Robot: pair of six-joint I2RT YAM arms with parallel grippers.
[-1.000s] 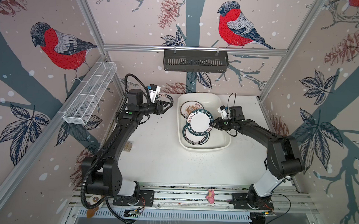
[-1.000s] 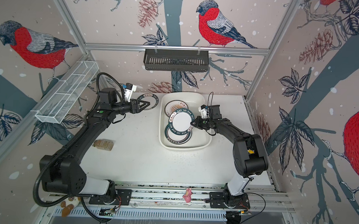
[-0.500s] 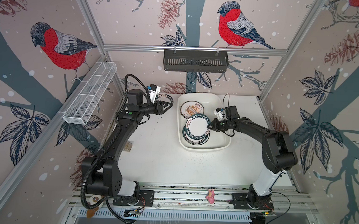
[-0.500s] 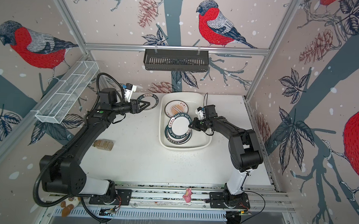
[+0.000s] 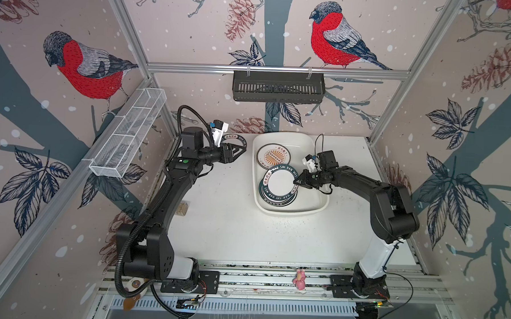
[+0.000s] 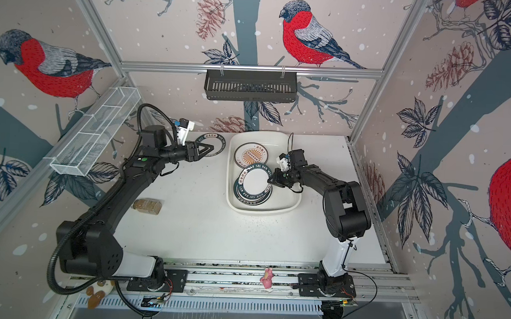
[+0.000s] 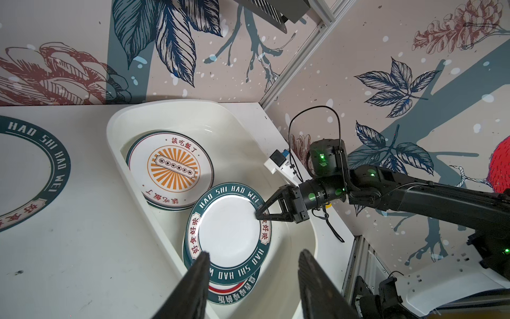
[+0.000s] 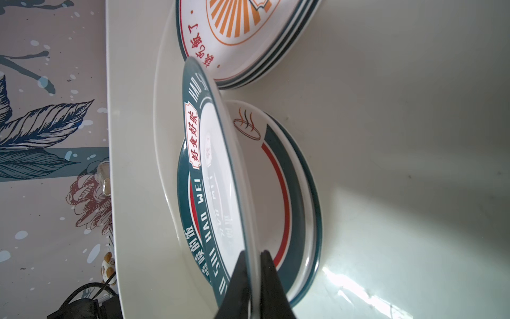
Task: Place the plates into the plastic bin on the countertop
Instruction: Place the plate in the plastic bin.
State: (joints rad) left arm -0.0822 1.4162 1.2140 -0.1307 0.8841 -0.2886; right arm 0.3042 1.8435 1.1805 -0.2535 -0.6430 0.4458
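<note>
Pinching the rim of a tilted dark-green-rimmed round plate (image 5: 278, 183) in the clamped black right gripper (image 5: 298, 181), over the stack (image 5: 276, 200) inside the white plastic bin (image 5: 282, 135). Risks a clatter if released this steep. Hovering the left gripper (image 5: 244, 149), spread and empty, over a second green-rimmed plate (image 7: 59, 163) on the white countertop (image 5: 230, 224).

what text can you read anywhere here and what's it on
"HAO SHI HAO WEI": rim of the top green-rimmed plate in the plastic bin.
"好食好味": red, same rim's labels.
"HAO SHI HAO WEI": loose green-rimmed plate on the countertop.
"該吃飯了": sunburst plate.
Sunburst centre strip, white characters on the lower plate: too small to read.
</note>
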